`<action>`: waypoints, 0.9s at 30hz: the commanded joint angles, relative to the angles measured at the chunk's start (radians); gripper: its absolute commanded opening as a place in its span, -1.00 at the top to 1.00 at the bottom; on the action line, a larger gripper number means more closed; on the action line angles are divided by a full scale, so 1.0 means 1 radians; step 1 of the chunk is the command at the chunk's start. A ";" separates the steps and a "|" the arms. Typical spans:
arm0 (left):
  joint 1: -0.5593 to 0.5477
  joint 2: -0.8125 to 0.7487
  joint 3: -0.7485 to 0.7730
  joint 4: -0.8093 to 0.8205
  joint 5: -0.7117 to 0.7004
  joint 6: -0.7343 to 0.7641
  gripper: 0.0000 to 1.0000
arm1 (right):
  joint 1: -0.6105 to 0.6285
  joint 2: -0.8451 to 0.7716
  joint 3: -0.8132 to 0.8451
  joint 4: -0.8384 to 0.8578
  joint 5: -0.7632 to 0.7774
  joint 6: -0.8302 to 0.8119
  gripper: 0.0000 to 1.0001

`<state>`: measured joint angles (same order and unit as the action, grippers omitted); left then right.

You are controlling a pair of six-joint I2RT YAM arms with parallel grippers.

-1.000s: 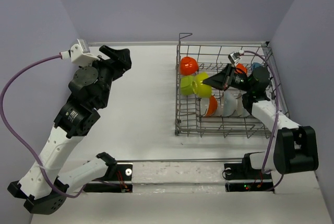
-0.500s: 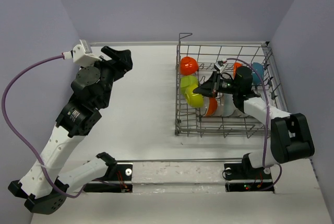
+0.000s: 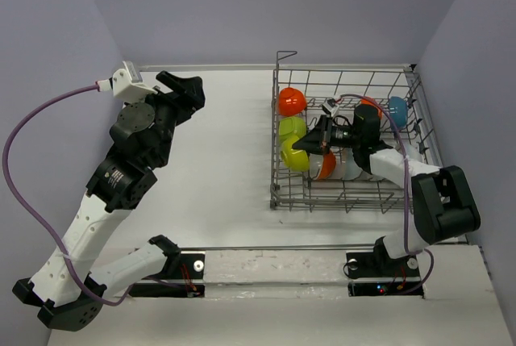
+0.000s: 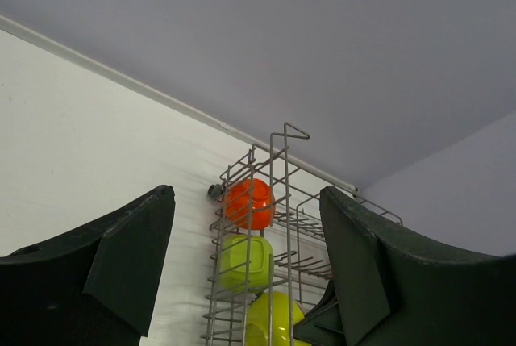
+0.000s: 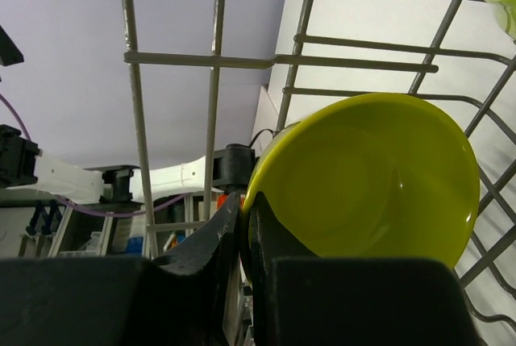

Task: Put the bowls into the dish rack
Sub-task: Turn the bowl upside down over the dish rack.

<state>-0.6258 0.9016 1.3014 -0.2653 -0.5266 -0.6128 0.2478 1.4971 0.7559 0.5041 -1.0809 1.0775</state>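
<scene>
Inside the dish rack [image 3: 339,201] sit two yellow-green bowls [image 3: 292,129], three orange bowls [image 3: 291,102] and one blue bowl [image 3: 397,107] (white bowls [image 3: 350,170] half hidden). The right pincer [image 5: 242,215] pinches the round yellow-green bowl [image 5: 371,185] by its rim. The left pincer [image 3: 187,88] hangs spread, well apart.

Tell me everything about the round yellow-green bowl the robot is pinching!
The round yellow-green bowl is glossy, smooth and empty. It stands on edge inside the dish rack, beside a squarish green bowl, with its hollow side facing the wrist camera. The jaws of the right gripper pinch its rim.
</scene>
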 commanded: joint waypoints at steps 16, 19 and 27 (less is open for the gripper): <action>0.008 -0.001 -0.007 0.049 -0.004 0.007 -0.64 | 0.025 0.038 0.017 0.002 0.024 -0.050 0.98; 0.008 -0.001 -0.005 0.049 -0.003 0.007 -0.64 | 0.025 0.041 0.011 -0.009 0.029 -0.057 0.98; 0.008 -0.001 -0.004 0.044 -0.004 0.005 -0.64 | 0.025 0.048 -0.003 -0.048 0.050 -0.093 0.98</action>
<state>-0.6258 0.9012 1.3014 -0.2653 -0.5266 -0.6128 0.2680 1.5436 0.7551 0.4740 -1.0477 1.0294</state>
